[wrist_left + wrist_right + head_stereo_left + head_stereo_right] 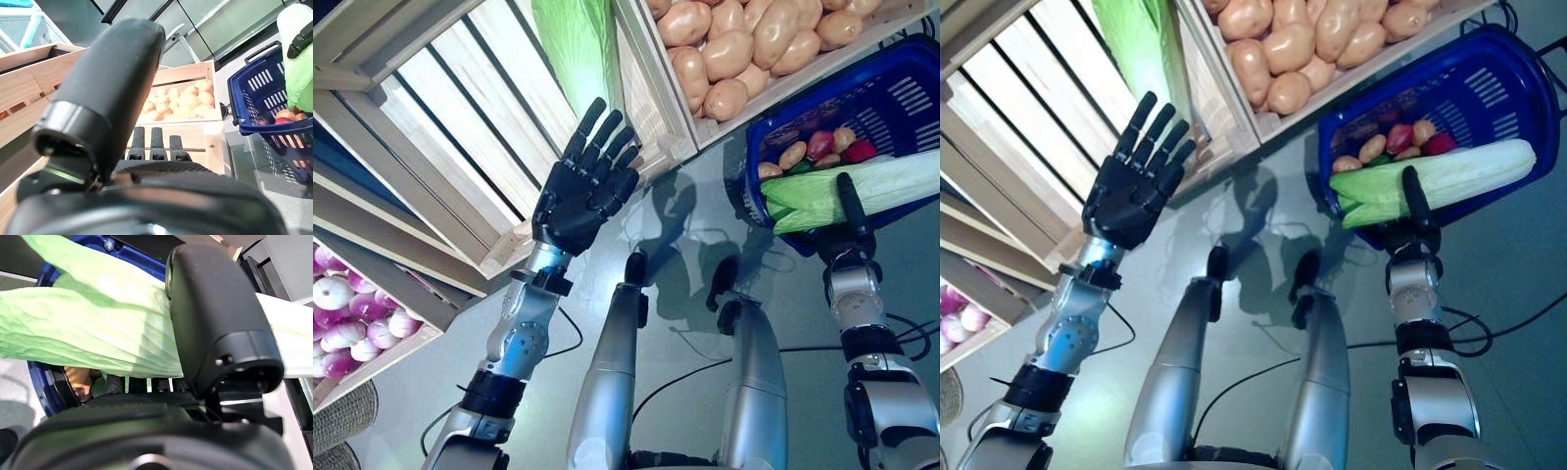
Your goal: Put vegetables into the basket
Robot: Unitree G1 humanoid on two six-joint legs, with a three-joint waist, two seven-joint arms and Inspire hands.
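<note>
Gripping a cabbage [1449, 176] in right hand [1417, 211] above blue basket [1528, 88], upper right; spreading left hand [582, 186] wide, blocking wooden crates [460, 117].

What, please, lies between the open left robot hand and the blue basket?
In the left eye view, the corner of the potato crate and a stretch of bare grey floor lie between the left robot hand and the basket.
</note>
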